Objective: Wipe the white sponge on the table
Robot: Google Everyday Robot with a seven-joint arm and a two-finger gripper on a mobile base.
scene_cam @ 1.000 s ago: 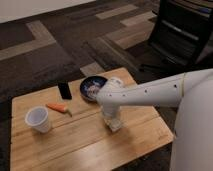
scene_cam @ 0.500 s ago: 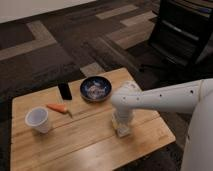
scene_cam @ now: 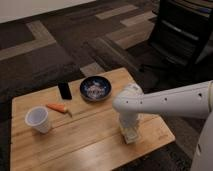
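Observation:
The table [scene_cam: 90, 142] is low, with a light wooden plank top. My arm reaches in from the right and turns straight down over the table's front right part. The gripper [scene_cam: 129, 129] points down and hovers above the tabletop there. A small pale block, the white sponge [scene_cam: 132, 137], shows at the gripper's tip against the wood, mostly covered by the gripper.
A white plastic cup [scene_cam: 39, 119] stands at the left. An orange carrot [scene_cam: 57, 107] lies next to it. A black phone [scene_cam: 64, 90] and a dark bowl [scene_cam: 96, 88] sit at the back. A black chair [scene_cam: 180, 30] stands beyond, on carpet.
The arm and gripper have moved above the tabletop to the right and toward the front edge, away from the bowl. The other objects have not moved.

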